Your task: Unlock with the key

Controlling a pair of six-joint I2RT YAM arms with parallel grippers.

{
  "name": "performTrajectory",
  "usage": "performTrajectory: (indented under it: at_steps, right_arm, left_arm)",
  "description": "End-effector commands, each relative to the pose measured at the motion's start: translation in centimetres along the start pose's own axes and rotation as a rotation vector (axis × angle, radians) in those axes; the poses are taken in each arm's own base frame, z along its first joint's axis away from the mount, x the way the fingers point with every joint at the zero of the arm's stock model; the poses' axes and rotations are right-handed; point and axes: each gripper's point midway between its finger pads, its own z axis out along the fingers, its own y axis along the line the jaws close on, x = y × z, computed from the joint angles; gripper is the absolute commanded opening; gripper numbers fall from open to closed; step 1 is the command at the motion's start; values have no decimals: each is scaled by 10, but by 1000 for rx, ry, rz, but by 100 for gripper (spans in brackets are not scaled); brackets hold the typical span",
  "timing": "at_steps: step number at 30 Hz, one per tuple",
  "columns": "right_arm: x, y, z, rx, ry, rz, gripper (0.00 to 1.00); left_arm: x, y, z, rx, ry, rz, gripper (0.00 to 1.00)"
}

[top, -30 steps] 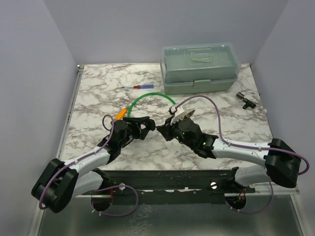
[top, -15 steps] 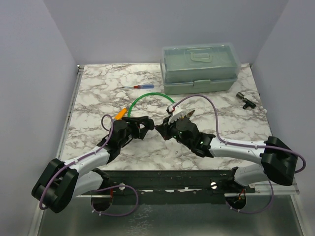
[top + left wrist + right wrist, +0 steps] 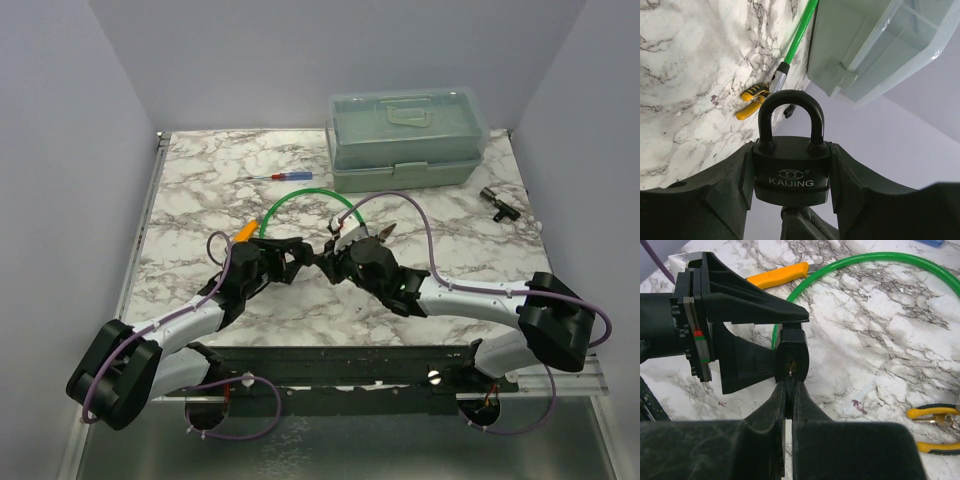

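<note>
Our left gripper [image 3: 790,167] clamps the padlock [image 3: 791,175]; our right gripper [image 3: 790,387], pinched shut on the key [image 3: 789,396], meets its underside.

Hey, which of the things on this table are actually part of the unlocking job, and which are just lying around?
In use: padlock, clamped in the left gripper; key, pinched in the right gripper, at the padlock's underside.

Lying about: green cable, yellow-handled pliers, screwdriver, orange-handled tool, closed green toolbox, small black object.
</note>
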Motion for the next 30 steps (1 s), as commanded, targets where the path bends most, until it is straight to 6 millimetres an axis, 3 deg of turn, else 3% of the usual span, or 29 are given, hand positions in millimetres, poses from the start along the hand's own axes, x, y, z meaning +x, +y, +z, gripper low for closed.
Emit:
performTrajectory:
  at_steps: [1,30]
  right_arm:
    - [-10,20,7,-104,-14,-91,0]
    - [0,7,8,-4,1,64,0]
  left_arm:
    - [50,-42,-12,101,207,28,0]
    - [51,-44,-13,98,206,48,0]
